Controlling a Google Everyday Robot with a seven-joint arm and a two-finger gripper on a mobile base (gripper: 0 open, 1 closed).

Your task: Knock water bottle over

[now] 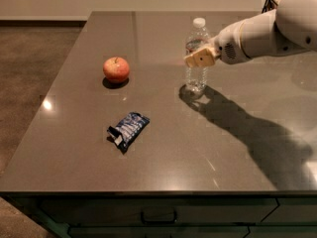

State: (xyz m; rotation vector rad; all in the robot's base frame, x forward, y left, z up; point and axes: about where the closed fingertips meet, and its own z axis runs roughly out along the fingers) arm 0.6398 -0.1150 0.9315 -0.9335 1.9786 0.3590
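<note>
The water bottle is clear ribbed plastic with a white cap. It stands upright near the middle of the dark table. My gripper comes in from the right on a white arm. Its tan fingers overlap the bottle's middle, in front of the label band. The bottle's lower part and cap show above and below the fingers.
A red apple sits to the left of the bottle. A blue snack bag lies nearer the front edge. A dark wire object stands at the far right back. The table's left edge drops to a brown floor.
</note>
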